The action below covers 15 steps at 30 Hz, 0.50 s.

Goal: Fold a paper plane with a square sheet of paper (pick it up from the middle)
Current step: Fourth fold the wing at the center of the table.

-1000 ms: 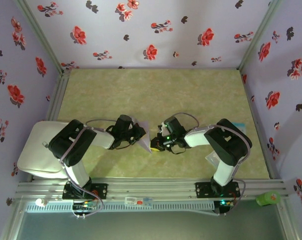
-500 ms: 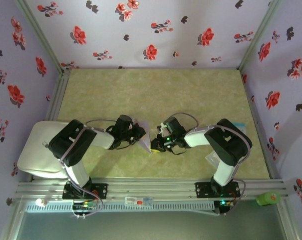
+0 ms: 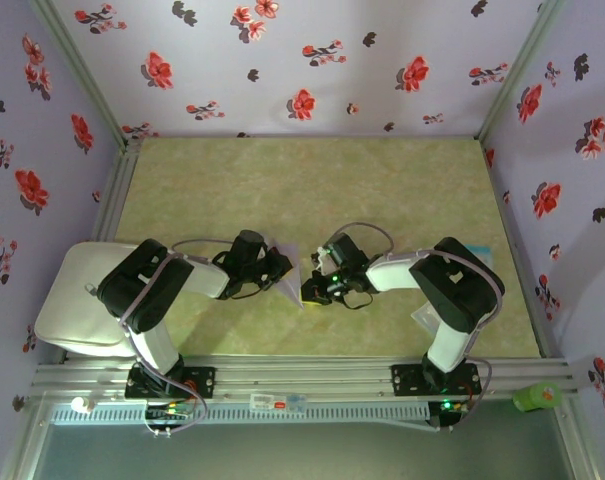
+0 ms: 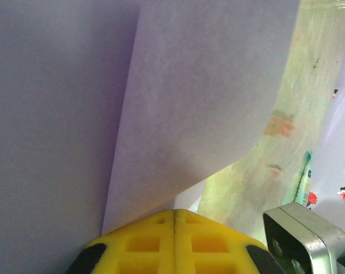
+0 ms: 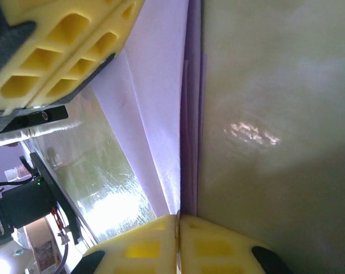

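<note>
Dual-gripper hold on folded sheet of paper.
Left gripper and right gripper each pinch the lavender sheet from opposite sides, fingers pressed together on it.

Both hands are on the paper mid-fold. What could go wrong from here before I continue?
1. The left hand and right hand are both shut on the same thin paper sheet; pulling apart could tear it or yank it free.
2. The right hand pinches the stacked fold edges only at its fingertips; the layers could slide and skew the crease.
3. The hands sit very close together; a small move might knock them into each other.
</note>
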Motion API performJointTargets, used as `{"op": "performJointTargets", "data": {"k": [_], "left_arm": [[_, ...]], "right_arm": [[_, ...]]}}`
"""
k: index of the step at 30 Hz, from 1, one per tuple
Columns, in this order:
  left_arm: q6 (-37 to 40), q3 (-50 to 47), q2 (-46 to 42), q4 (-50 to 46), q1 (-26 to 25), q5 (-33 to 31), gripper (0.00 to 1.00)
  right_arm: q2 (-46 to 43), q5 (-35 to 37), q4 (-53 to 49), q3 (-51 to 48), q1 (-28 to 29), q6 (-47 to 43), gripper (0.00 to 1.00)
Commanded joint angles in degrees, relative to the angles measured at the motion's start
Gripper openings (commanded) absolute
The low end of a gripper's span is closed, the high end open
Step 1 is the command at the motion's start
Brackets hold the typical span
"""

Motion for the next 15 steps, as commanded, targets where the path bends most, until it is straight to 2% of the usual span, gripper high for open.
{"op": "performJointTargets", "data": {"k": [1, 8, 10, 12, 15], "left_arm": [[0.2, -1.7, 1.5, -4.6, 0.5, -3.6, 0.03], [0.2, -1.9, 1.4, -4.7, 0.5, -3.6, 0.02], [0.3, -1.8, 1.4, -4.7, 0.5, -3.6, 0.02], [0.4, -1.7, 1.4, -4.8, 0.5, -3.5, 0.02], [0.5, -1.7, 1.3, -4.9, 0.5, -3.5, 0.02]], "right_arm": [[0.2, 0.1, -12.6, -0.7, 1.0, -3.6, 0.10], [-4.0, 1.2, -15.9, -0.1, 1.0, -4.6, 0.11], [-5.5, 1.7, -17.4, 0.6, 0.8, -4.7, 0.17], [-7.6, 2.3, -18.2, 1.2, 0.8, -4.6, 0.18], [-12.0, 8.4, -21.5, 1.9, 0.0, -4.3, 0.22]]}}
